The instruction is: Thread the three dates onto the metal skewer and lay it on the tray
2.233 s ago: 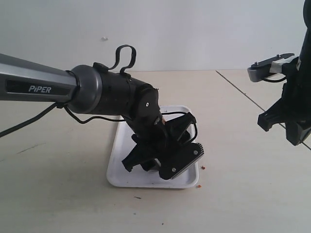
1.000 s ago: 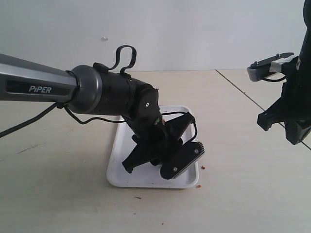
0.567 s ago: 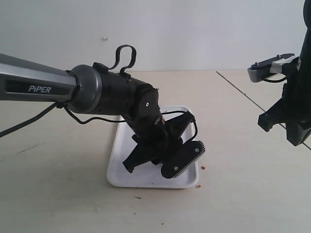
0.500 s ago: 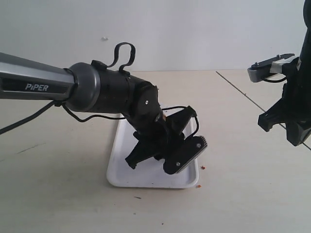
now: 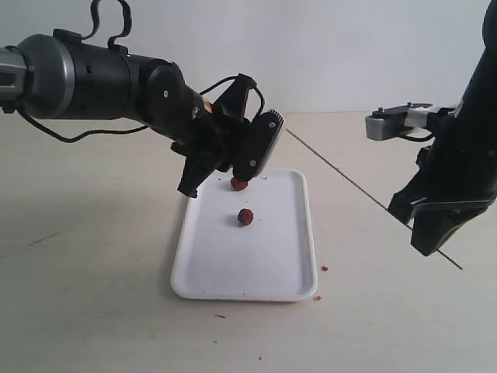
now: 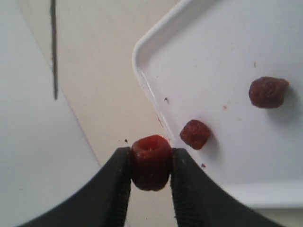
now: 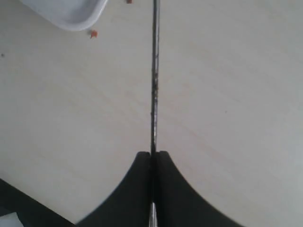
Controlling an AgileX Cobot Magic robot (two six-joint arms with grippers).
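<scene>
Two wrinkled red dates [image 5: 245,217] lie apart on the white tray [image 5: 256,264]; a third date [image 6: 150,162] is pinched aloft; the thin dark skewer [image 5: 342,172] slants midair.

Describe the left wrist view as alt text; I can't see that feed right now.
The left gripper pinches one wrinkled dark red date near the rim of a glossy white rectangular tray, where two more dates lie apart. The end of a thin dark grey metal skewer shows over the beige table.

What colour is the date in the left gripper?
The date is dark red; left wrist view shows it best.
</scene>
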